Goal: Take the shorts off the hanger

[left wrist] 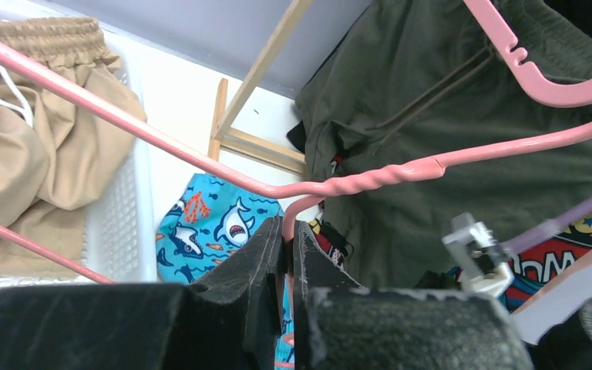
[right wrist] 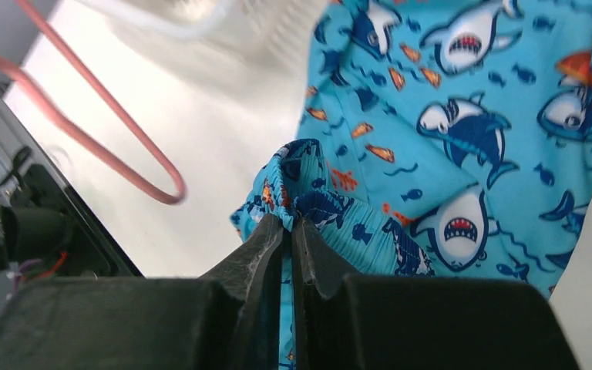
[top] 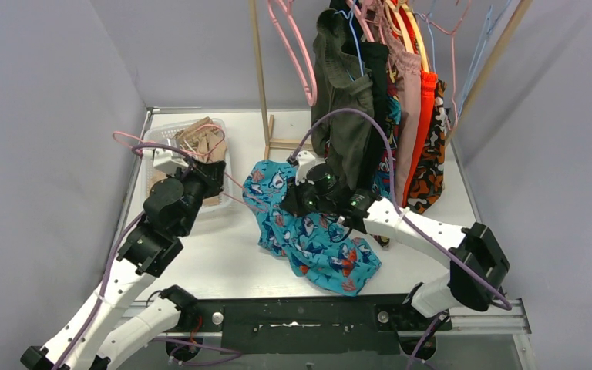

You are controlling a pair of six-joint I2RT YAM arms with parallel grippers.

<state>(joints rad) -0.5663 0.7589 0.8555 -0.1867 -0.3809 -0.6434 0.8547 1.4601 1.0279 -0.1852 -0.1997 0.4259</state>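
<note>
Your right gripper has its fingers pinched together on a bunched fold of the teal shark-print shorts. They lie spread on the table near the middle. Your left gripper is clamped on the wire of a pink hanger, just right of the white basket holding the tan shorts. At the far right, the olive shorts and others hang on the wooden rack.

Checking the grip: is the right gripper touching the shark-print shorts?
Touching. Right wrist view: the right gripper is shut on a fold of the shark-print shorts.
</note>
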